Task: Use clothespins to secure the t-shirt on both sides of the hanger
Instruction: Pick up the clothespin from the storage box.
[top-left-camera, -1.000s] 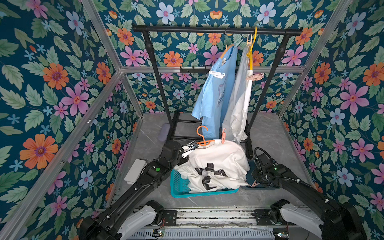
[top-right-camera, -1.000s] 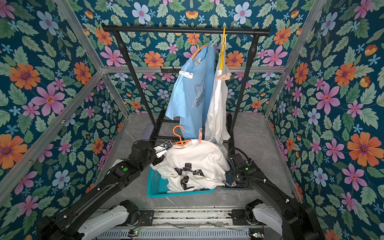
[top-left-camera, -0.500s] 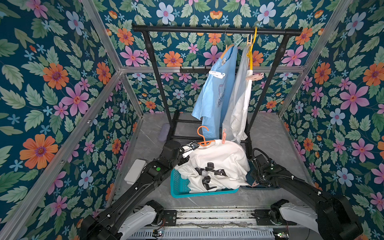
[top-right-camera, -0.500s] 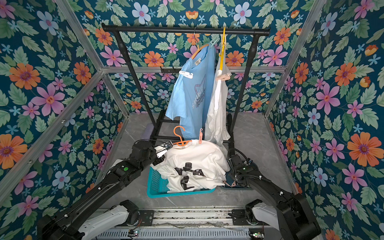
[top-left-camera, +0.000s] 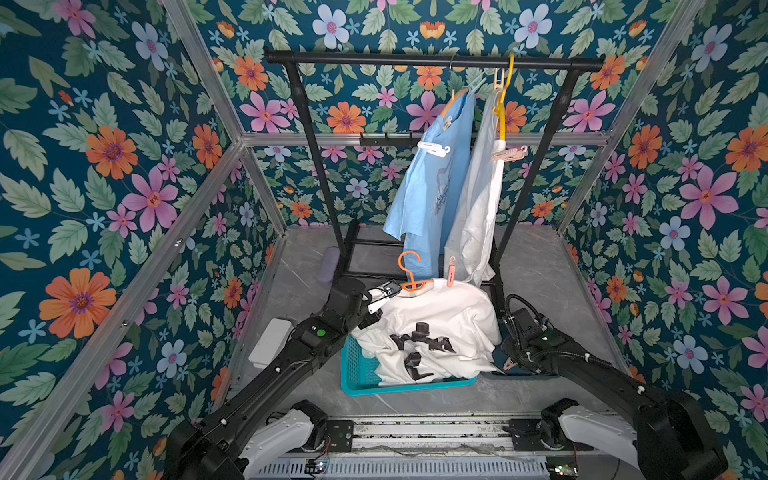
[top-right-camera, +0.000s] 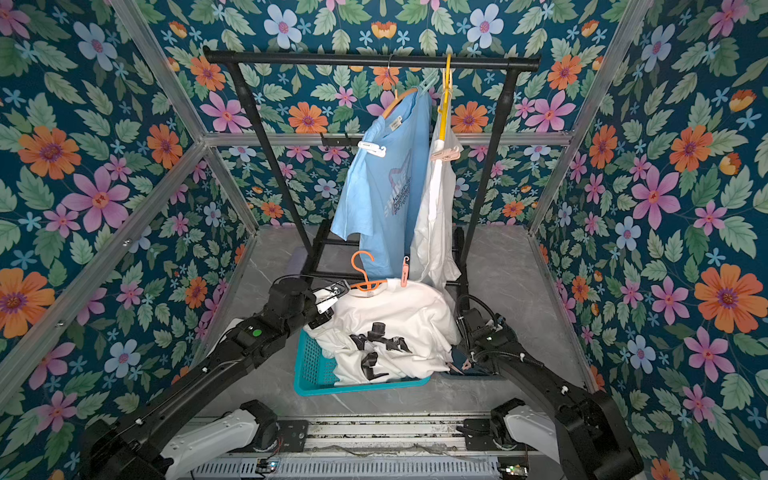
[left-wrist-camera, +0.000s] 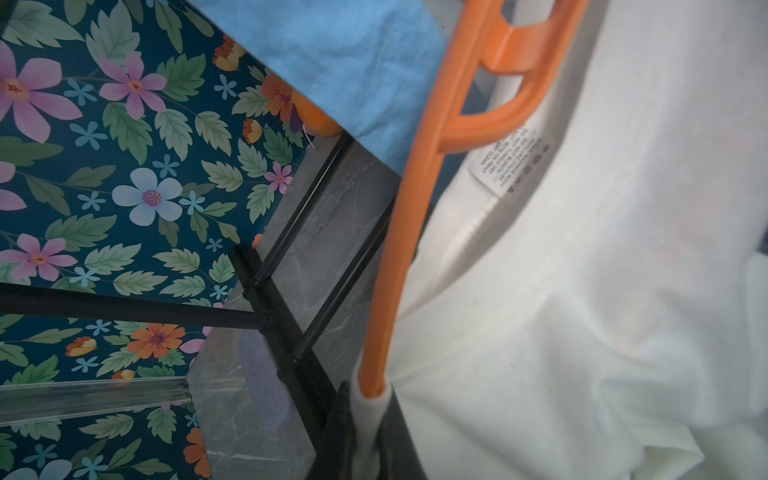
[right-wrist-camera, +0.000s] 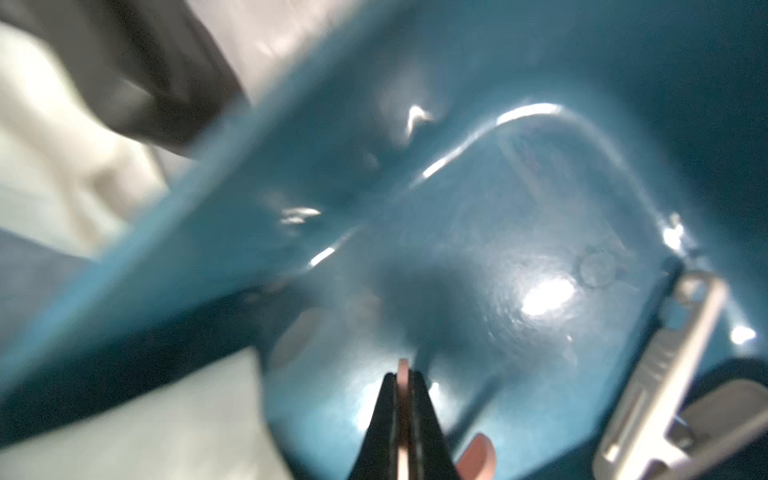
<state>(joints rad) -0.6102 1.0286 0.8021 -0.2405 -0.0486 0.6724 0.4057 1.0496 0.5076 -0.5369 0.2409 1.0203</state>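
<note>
In both top views, hanger (top-left-camera: 409, 275) and shirt (top-left-camera: 440, 311) are clamped at one end by the left gripper (top-left-camera: 390, 291) over the basket (top-left-camera: 356, 372); a peg (top-left-camera: 451, 270) is clipped beside the hook. In the left wrist view, hanger tip and cloth are squeezed together. In the right wrist view, a second peg (right-wrist-camera: 403, 376) is pinched by the right gripper (right-wrist-camera: 403, 388) over a teal tray (right-wrist-camera: 498, 232).

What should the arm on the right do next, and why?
Probably lift out of the blue bin: the right gripper is shut on a pink clothespin there, and the white t-shirt on the orange hanger in the left gripper has only one clipped clothespin.
</note>
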